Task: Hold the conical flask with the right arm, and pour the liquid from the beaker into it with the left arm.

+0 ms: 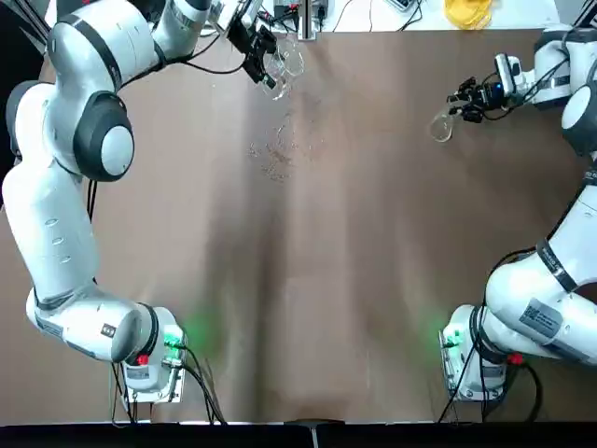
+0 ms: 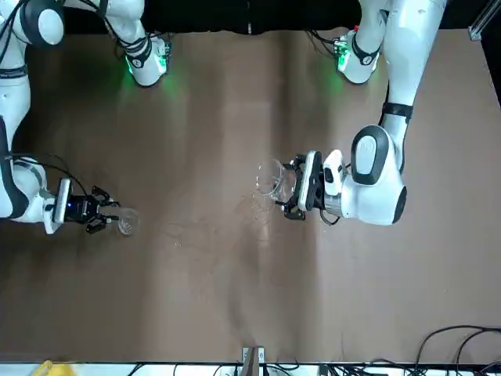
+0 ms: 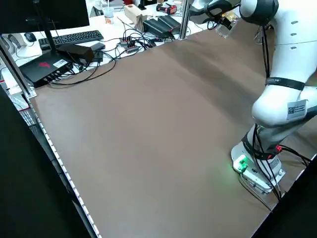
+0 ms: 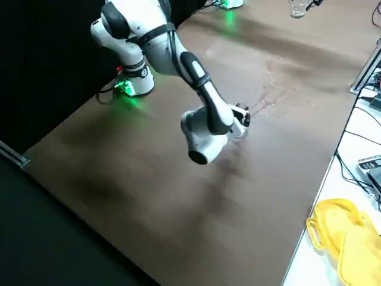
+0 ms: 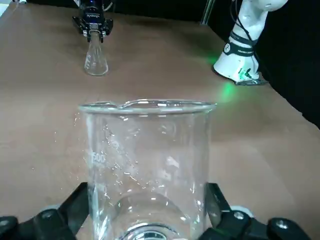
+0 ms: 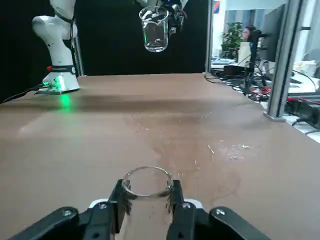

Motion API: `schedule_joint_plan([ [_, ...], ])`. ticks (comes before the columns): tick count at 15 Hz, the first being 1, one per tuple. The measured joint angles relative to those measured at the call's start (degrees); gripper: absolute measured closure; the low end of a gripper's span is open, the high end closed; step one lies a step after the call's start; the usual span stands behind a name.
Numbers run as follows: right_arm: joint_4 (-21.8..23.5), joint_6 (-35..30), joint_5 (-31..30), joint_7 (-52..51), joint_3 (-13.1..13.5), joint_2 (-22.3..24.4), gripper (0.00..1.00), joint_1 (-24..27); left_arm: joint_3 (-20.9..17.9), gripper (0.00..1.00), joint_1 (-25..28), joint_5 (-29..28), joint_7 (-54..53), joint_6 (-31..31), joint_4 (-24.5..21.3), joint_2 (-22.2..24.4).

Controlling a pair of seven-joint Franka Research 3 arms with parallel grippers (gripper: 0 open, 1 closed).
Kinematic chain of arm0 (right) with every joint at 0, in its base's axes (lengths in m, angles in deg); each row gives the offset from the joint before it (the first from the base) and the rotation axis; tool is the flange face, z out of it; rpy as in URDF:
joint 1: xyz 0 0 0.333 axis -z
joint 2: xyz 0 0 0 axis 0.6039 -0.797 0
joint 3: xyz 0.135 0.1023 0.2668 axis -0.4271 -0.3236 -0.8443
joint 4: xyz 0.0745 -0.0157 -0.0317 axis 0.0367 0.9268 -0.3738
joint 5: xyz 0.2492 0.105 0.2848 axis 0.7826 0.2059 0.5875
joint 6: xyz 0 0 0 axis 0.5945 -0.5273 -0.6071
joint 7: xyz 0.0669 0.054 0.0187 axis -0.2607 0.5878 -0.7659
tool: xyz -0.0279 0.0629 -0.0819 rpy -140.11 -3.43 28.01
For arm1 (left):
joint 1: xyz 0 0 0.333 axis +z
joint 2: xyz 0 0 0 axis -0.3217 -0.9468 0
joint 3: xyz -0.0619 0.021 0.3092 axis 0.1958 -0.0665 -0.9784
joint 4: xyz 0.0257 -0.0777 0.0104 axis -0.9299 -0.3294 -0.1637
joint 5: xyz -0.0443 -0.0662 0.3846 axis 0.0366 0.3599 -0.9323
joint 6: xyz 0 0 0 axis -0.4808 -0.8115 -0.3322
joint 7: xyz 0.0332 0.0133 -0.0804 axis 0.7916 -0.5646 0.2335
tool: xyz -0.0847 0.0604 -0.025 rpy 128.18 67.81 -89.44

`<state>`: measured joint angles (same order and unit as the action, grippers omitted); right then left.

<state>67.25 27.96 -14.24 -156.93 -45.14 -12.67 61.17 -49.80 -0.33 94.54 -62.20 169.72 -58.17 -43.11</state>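
Two clear vessels, both aloft or nearly so: look for the conical flask (image 1: 443, 126) at far right, neck pinched in the right gripper (image 1: 462, 101), and for the beaker (image 1: 284, 63) at far left, raised, upright or close to it, clamped between both fingers of the left gripper (image 1: 257, 49). Cannot tell how much liquid, nor whether flask base touches table.

Well apart for now, so likely to spill if tipped here. Beware a narrow mouth under a wide lip: with spout off-centre, apt to dribble down the outside. Wet glass, possibly slippery; too tall a tilt, possibly a knocked rim.

Note wet splashes (image 1: 275, 154) on the tabletop (image 1: 308, 308), nearer than the beaker. Keep clear of the far edge, close behind the beaker, with a metal post (image 1: 306, 19) there. Better to travel rightward, across open board between vessels, with ample room on the near side.
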Motion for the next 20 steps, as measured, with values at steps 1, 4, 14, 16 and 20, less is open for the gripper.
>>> schedule_joint_plan([
  [1,-0.8,0.0,0.1,0.5,0.0,0.0,0.61,-1.2,0.0,0.03,0.0,-0.3,0.0,0.0,0.0,0.0],
  [4,-2.4,0.0,1.8,2.2,-0.2,0.2,0.61,-5.5,0.0,0.03,-0.1,-0.5,0.0,0.0,0.0,0.0],
  [14,-2.9,2.5,6.4,9.1,-0.4,0.4,0.61,-18.4,0.0,0.03,-1.2,-4.6,0.0,0.6,0.0,0.0],
  [16,-2.9,6.0,11.0,11.2,-0.4,0.6,0.61,-23.4,0.0,0.03,-2.2,-5.5,0.4,1.3,0.0,0.0],
  [20,-2.9,13.3,16.9,13.8,-0.5,0.8,0.61,-30.2,0.0,0.03,-3.3,-5.9,2.0,2.5,0.0,0.0],
])
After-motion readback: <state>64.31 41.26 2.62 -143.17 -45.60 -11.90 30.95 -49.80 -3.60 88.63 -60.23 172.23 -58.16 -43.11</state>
